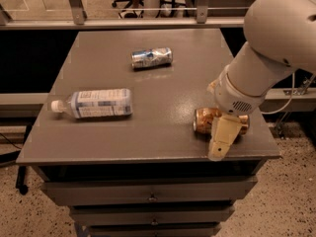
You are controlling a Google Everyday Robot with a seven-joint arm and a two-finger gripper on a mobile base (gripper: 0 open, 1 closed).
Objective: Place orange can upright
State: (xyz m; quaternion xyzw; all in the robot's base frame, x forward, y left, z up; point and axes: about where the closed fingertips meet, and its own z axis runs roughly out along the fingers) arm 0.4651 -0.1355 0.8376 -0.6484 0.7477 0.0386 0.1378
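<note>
The orange can lies on its side near the front right corner of the grey table, its silver end facing left. My gripper hangs from the big white arm and reaches down over the can's middle, with its cream tip past the table's front edge. The can's middle is hidden behind the gripper.
A silver-and-blue can lies on its side at the table's back middle. A clear plastic bottle with a white cap lies on its side at the left. Drawers sit below the tabletop. A railing runs behind the table.
</note>
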